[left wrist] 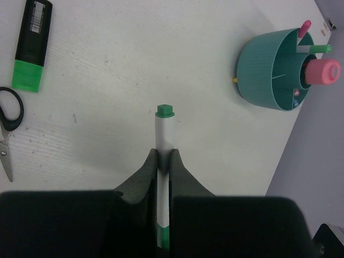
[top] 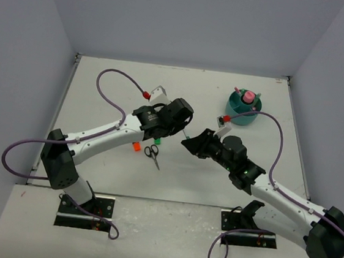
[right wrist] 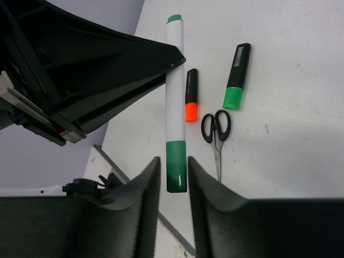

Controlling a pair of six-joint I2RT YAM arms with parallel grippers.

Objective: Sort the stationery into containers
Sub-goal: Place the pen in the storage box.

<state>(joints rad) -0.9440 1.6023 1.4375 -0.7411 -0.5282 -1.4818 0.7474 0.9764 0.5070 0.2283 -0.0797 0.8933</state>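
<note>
White with green ends, the pen (top: 186, 133) bridges the 2 arms above the middle of the table (top: 94, 170) in the top view, with the left gripper (top: 182, 122) at one end and the right gripper (top: 192, 143) at the other. The teal organizer (top: 232, 109) stands well apart at the far right, a pink-capped bottle (top: 248, 97) in it. Scissors (top: 153, 153), an orange highlighter (top: 136, 146) and a green highlighter (top: 157, 141) lie on the table just beside the left arm.

From the left wrist, the left gripper is clenched on the pen's barrel, the green cap pointing out ahead and the pen clear of the table.

From the right wrist, the right gripper's fingers (right wrist: 148, 188) stand on either side of the pen's near green end, very close to it. Whether the pads already pinch it I cannot tell (a thin pale sliver seems to show on 1 side).

This reads as a hand-over. To do it well, the right gripper should bite squarely and firmly before the left lets go. The left should then open and draw straight back, across the pen's line, so nothing twists. The right hold sits near the very tip, so the pen may swing. A hold further up the white barrel would be steadier for carrying it to a free ring compartment, away from the bottle.
</note>
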